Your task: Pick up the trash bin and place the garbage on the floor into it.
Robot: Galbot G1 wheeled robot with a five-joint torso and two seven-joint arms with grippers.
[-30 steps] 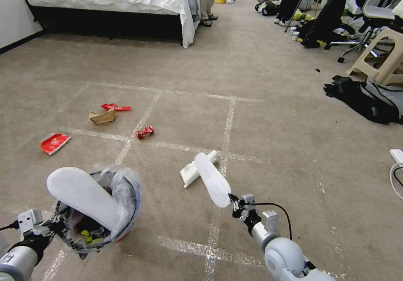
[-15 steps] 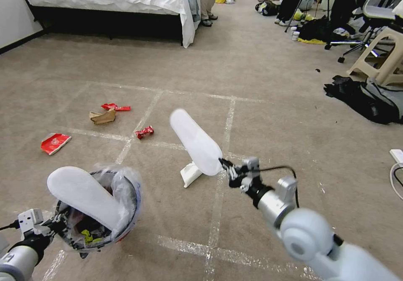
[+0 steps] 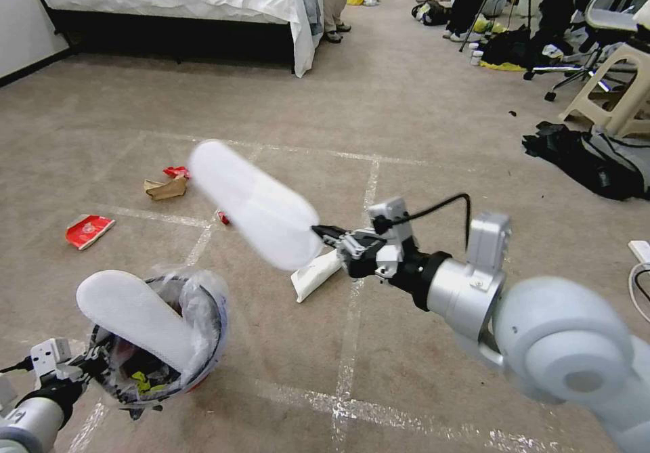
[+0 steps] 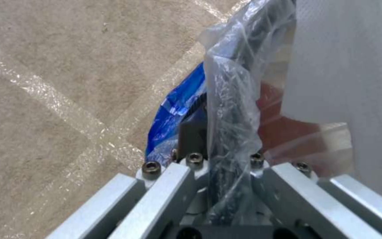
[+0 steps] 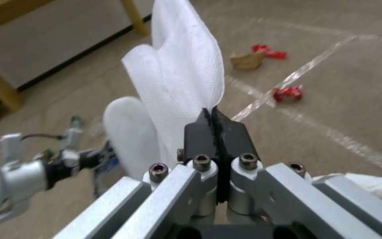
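The right gripper [image 3: 325,234], fingers clamped on a white slipper [image 3: 247,202], should carry it over the trash bin [image 3: 159,334], whose rim the left gripper [image 4: 226,156] pinches, before releasing.

Your right gripper [image 5: 213,114] — black fingers pressed together, pinching edge of white slipper [image 5: 182,73], which stands up from the jaws. Behind it, second white slipper [image 5: 127,132] near your left gripper [image 5: 95,155], whose finger state you can't read here. On floor [image 5: 332,99]: brown paper [image 5: 247,60] touching red wrapper [image 5: 269,51], crumpled red wrapper [image 5: 287,93] just beside shiny tape line [image 5: 295,78]. White paper [image 5: 376,189] low at frame edge — partly hidden by gripper body.
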